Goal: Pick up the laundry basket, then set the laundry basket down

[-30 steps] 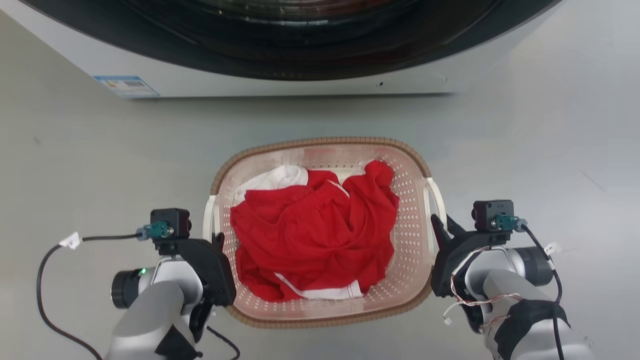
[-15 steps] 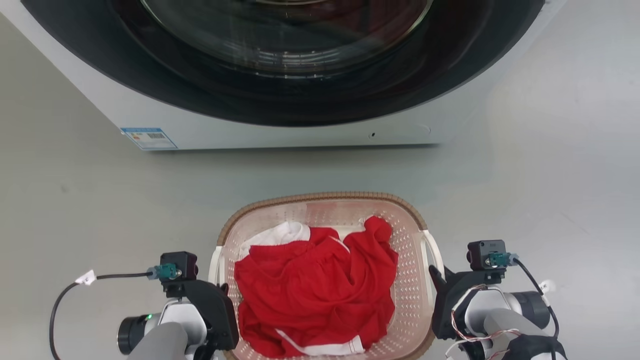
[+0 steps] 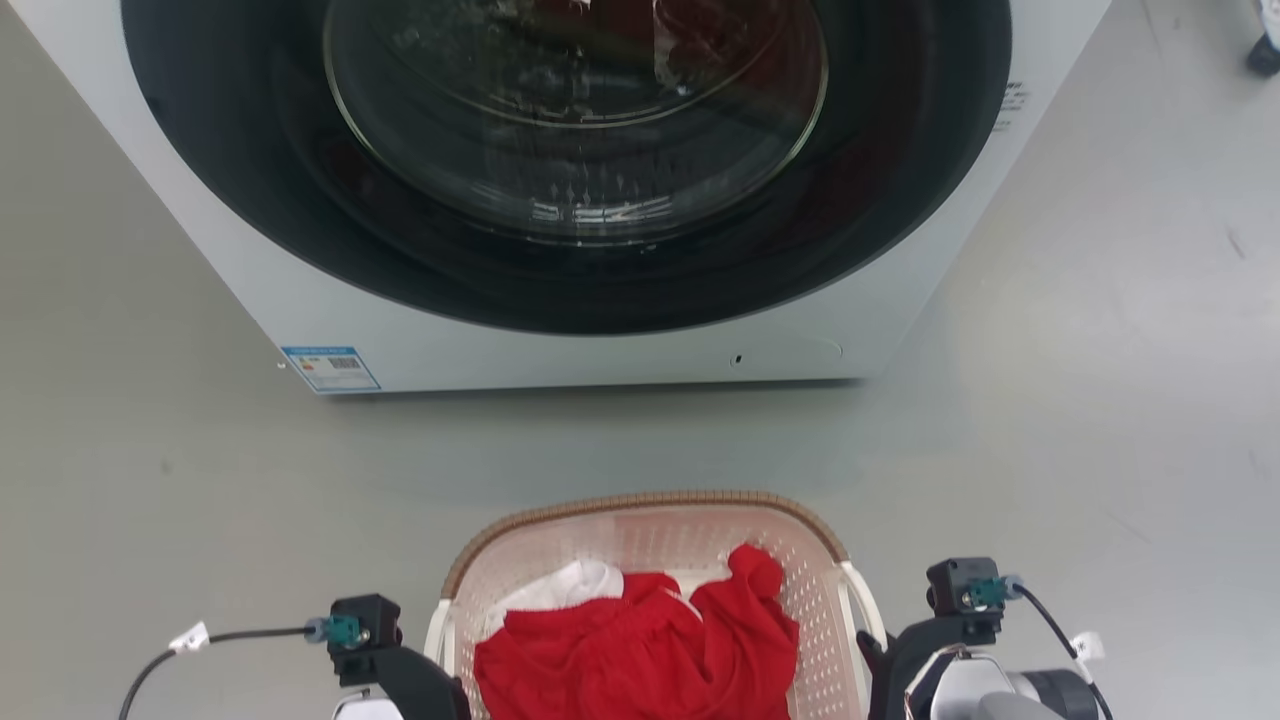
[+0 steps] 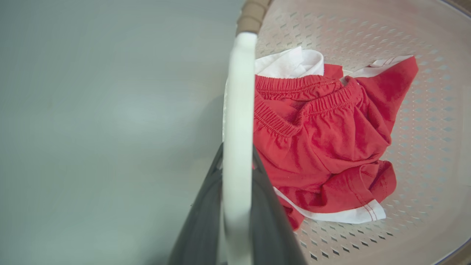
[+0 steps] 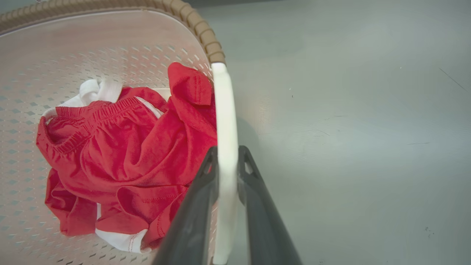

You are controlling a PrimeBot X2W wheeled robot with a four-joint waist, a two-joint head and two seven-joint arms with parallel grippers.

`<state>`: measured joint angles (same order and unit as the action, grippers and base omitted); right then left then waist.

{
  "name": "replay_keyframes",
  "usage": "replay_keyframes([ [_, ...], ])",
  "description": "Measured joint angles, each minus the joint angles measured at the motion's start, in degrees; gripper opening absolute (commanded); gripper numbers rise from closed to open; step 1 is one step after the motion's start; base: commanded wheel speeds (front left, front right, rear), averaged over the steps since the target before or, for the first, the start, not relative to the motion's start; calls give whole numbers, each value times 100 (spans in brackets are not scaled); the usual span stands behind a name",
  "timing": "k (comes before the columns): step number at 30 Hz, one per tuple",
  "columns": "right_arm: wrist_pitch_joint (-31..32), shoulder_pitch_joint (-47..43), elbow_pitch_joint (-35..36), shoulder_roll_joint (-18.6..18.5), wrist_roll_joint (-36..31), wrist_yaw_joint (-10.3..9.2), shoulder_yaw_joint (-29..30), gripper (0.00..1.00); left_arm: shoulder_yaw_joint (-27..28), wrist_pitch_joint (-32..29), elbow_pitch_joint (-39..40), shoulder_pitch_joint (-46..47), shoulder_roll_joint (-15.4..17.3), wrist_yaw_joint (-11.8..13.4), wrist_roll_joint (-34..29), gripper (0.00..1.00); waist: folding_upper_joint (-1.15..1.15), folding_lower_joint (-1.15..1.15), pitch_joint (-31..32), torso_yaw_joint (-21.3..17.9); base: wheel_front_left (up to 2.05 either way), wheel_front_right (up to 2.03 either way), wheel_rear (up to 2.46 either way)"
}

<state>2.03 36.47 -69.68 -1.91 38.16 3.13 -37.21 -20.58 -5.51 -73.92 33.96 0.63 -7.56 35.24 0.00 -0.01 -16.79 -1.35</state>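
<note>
Your left hand [image 4: 237, 156] and right hand [image 5: 228, 151] each pinch a white side handle [image 4: 239, 92] of the pale perforated plastic laundry basket [image 3: 640, 499], brown-rimmed. Grab looks done; set-down's left.

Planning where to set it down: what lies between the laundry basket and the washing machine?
Only bare grey floor: the head view shows it running from the laundry basket rim to the washing machine front.

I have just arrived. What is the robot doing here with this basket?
The robot grips the laundry basket on both sides: the left gripper is shut on one white handle, the right gripper on the other. Red and white clothes lie inside. A washing machine stands ahead. The basket is off the floor.
</note>
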Motion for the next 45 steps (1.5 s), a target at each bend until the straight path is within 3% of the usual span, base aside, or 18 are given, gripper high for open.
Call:
replay_keyframes([
  [29,584,-849,-105,15,380,143,-261,0,-399,-550,74,-1024,10,110,692,0,0,0,1431,-106,0,0,0],
  [45,733,-907,-102,9,526,143,-333,0,-614,-695,256,-1183,40,261,894,0,0,1,1566,-113,0,0,0],
])
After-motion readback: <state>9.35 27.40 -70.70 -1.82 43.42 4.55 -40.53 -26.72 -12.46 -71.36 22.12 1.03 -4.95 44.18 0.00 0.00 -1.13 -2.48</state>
